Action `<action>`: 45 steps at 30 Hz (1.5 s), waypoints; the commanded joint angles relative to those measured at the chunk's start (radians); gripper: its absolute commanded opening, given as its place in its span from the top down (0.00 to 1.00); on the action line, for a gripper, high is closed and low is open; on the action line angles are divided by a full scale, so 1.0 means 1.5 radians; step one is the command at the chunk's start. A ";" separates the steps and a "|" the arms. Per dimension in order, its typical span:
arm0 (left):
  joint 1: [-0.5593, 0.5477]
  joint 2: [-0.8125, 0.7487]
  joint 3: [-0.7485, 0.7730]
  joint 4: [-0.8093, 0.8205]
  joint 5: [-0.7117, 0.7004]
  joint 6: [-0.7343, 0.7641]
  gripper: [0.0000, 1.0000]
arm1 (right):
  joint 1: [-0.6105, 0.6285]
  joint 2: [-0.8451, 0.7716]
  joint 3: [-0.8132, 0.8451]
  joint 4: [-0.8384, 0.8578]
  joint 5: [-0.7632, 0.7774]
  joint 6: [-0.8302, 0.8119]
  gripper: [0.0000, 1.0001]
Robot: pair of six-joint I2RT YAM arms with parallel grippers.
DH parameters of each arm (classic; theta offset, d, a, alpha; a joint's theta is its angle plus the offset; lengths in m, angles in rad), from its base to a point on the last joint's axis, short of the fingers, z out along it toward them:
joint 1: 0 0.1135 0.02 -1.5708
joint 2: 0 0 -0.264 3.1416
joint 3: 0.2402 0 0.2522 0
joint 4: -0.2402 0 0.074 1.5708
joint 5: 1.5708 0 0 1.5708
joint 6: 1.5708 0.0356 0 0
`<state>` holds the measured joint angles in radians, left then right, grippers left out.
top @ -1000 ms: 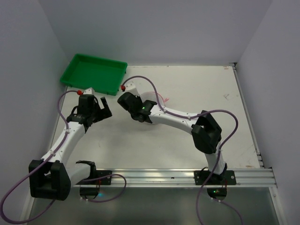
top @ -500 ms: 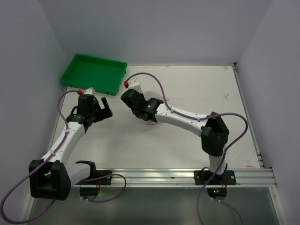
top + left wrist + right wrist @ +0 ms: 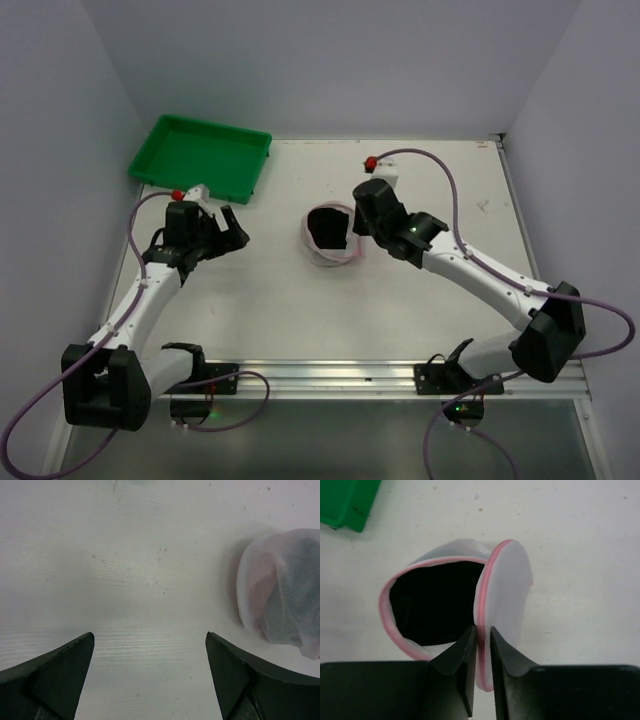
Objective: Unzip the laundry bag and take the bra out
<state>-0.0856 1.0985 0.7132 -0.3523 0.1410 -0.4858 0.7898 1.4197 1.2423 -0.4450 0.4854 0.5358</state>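
Observation:
The laundry bag (image 3: pixel 325 252) lies mid-table, a white mesh pouch with a pink zipper rim, standing open. Inside it shows a black bra (image 3: pixel 327 228), also seen in the right wrist view (image 3: pixel 432 602). My right gripper (image 3: pixel 481 632) is shut on the pink rim of the bag's lifted lid flap (image 3: pixel 507 590); in the top view it (image 3: pixel 358 222) sits at the bag's right edge. My left gripper (image 3: pixel 150 652) is open and empty over bare table, left of the bag (image 3: pixel 280 595); in the top view it (image 3: pixel 230 230) is apart from the bag.
A green rectangular tray (image 3: pixel 200 155) stands at the back left, its corner showing in the right wrist view (image 3: pixel 347 502). Walls close in left, right and behind. A metal rail (image 3: pixel 380 378) runs along the near edge.
My right arm has swung right from over the bag, pulling the lid flap open and uncovering the black bra inside. My left gripper has shifted slightly toward the bag.

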 commanded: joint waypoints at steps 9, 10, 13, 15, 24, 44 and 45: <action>-0.184 0.069 0.180 0.011 -0.015 -0.020 0.05 | -0.120 -0.225 -0.280 0.015 -0.044 0.093 0.24; -0.207 0.077 0.193 0.010 -0.018 -0.022 0.06 | -0.129 -0.245 -0.289 0.015 -0.047 0.092 0.20; -0.255 0.107 0.248 -0.001 -0.061 -0.019 0.08 | -0.161 -0.265 -0.320 0.015 -0.046 0.086 0.11; -0.281 0.143 0.295 -0.013 -0.090 -0.015 0.10 | -0.187 -0.284 -0.335 0.015 -0.056 0.083 0.07; -0.451 0.370 0.504 -0.097 -0.291 0.022 0.19 | -0.217 -0.272 -0.343 0.111 -0.199 0.044 0.02; -0.498 0.619 0.600 -0.124 -0.501 -0.076 0.25 | -0.220 -0.227 -0.368 0.185 -0.271 0.020 0.02; -0.498 0.619 0.594 -0.109 -0.497 -0.081 0.26 | -0.221 -0.224 -0.369 0.189 -0.275 0.019 0.02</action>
<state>-0.8356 2.0167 1.5936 -0.5682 -0.5400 -0.5514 0.4637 1.0698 0.6991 -0.2180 0.1043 0.5819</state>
